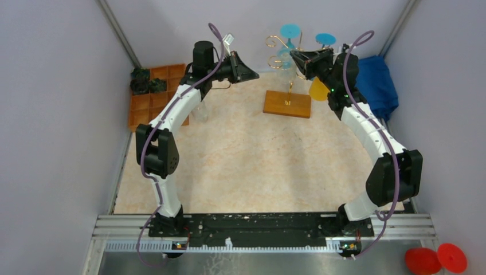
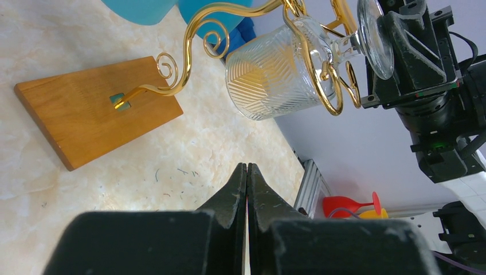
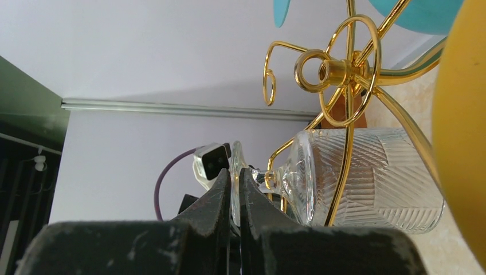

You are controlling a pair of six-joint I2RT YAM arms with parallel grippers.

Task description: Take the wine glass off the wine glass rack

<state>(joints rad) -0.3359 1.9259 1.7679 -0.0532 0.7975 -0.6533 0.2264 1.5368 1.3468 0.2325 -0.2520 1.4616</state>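
Observation:
The wine glass rack is a gold wire stand on a wooden base at the back of the table. A clear ribbed wine glass hangs bowl-down in its curled arms. My right gripper is shut on the thin round foot of this wine glass, reaching in from the rack's right side. My left gripper is shut with nothing in it, its tips pointing at the rack from the left, a short way from the glass.
Two blue glasses hang on the rack's upper arms and a yellow one hangs behind the right wrist. An orange compartmented tray stands at back left, a blue cloth at back right. Red glasses lie off the table, front right.

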